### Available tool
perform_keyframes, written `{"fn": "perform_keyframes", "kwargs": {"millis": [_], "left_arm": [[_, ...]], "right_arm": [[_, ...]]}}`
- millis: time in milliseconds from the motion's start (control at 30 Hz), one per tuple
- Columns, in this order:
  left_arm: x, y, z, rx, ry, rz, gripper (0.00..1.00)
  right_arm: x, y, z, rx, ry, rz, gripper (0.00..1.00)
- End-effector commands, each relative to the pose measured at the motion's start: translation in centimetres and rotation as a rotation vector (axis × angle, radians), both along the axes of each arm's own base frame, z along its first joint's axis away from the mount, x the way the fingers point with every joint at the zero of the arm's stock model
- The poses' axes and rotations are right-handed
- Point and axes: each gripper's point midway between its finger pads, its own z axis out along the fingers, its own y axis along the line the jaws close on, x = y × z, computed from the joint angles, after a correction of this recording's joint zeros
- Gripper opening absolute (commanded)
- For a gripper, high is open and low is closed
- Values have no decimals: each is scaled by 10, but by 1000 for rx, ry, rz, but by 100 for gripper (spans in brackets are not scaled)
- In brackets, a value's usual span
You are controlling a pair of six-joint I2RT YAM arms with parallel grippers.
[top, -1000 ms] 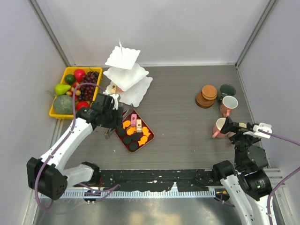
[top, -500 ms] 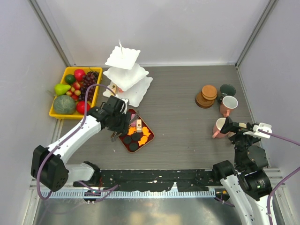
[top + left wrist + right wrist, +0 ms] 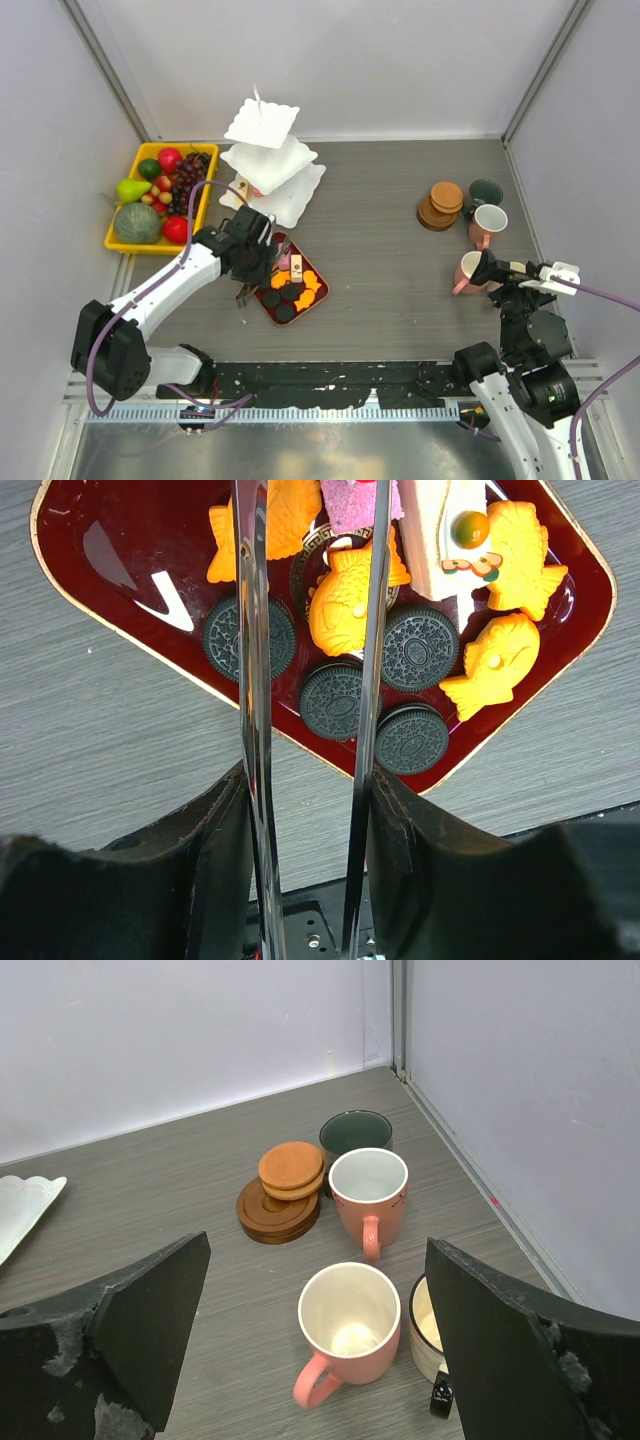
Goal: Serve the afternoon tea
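My left gripper (image 3: 250, 256) is shut on the metal tongs (image 3: 252, 680) and hovers over the dark red tray (image 3: 110, 550). The tray holds orange fish pastries (image 3: 338, 608), black round cookies (image 3: 335, 702) and pink and cream slices (image 3: 432, 540). The tong blades run on either side of one orange pastry; their tips are cut off at the top edge. The white three-tier stand (image 3: 268, 160) is behind the tray. My right gripper (image 3: 315, 1260) is open above a pink mug (image 3: 348, 1335). Near it are a second pink mug (image 3: 368, 1195), a green mug (image 3: 355, 1132), a beige mug (image 3: 428, 1325) and stacked brown coasters (image 3: 285, 1185).
A yellow tray of fruit (image 3: 160, 195) sits at the far left beside the stand. The enclosure walls close in on the left, back and right, and the right wall is close to the mugs.
My left gripper has moved down a little with the tongs, still near the tray's left edge. The right arm has not moved.
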Motion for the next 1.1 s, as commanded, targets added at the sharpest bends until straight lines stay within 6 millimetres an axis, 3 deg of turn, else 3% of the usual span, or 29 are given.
{"fn": "perform_keyframes", "kwargs": {"millis": [0, 433, 667, 1067], "left_arm": [[5, -6, 6, -22, -17, 3, 49], [-2, -10, 14, -24, 12, 7, 46], [-7, -16, 23, -51, 31, -12, 38], [7, -18, 50, -52, -30, -28, 29]], "right_arm": [[0, 0, 12, 4, -49, 2, 96], [0, 0, 13, 5, -51, 1, 95], [-1, 0, 13, 5, -52, 1, 96], [-1, -1, 13, 6, -55, 1, 96]]}}
